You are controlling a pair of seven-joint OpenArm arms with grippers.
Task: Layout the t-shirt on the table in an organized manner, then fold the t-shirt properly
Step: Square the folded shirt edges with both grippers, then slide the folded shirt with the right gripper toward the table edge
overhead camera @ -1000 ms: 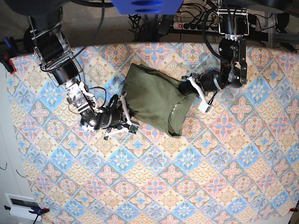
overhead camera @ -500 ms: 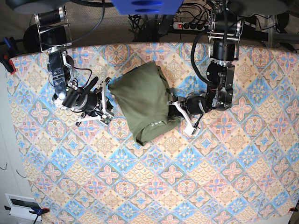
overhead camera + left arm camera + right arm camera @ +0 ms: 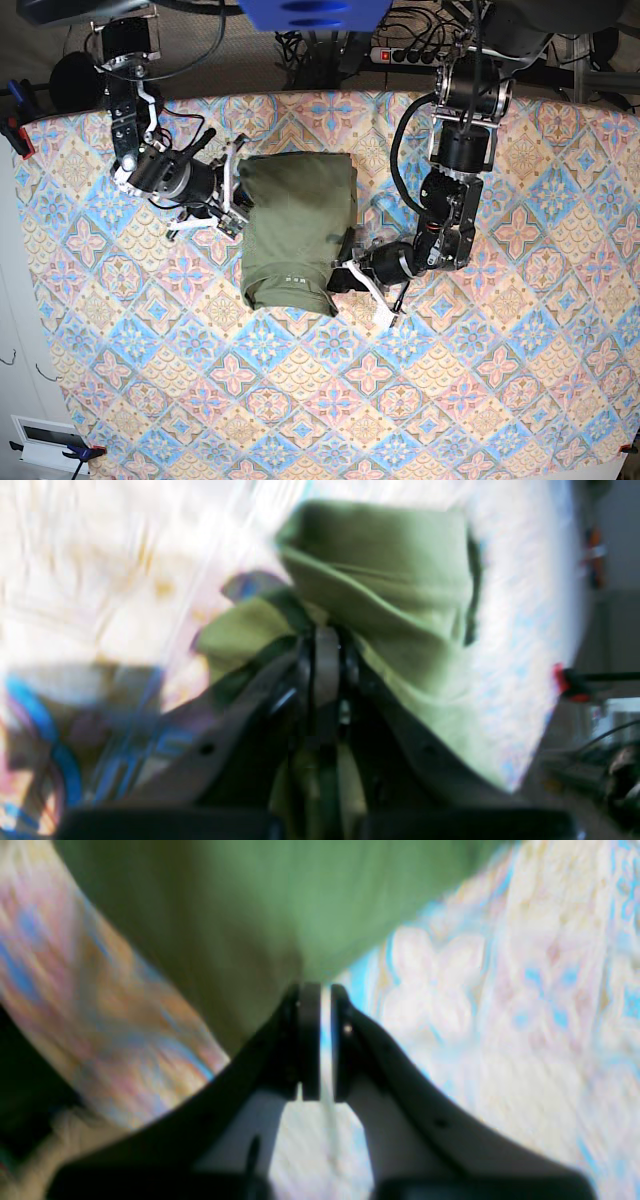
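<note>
The olive-green t-shirt [image 3: 295,225] lies bunched into a rough oblong on the patterned table [image 3: 400,400], left of centre near the back. In the base view my left gripper [image 3: 340,275] is shut on the shirt's front right corner. The left wrist view shows the same gripper [image 3: 325,635] pinching green cloth [image 3: 380,595], which is blurred. My right gripper [image 3: 237,190] is shut on the shirt's left edge. In the right wrist view its closed tips [image 3: 317,987] bite the hem of the cloth [image 3: 260,905].
A power strip [image 3: 410,55] and cables lie behind the table's back edge. A red clamp [image 3: 20,135] grips the left edge. A white box [image 3: 50,440] sits off the front left corner.
Both arms have carried the shirt leftwards and turned it, so it now lies lengthwise front to back. The left gripper came forward and left, the right gripper went back.
</note>
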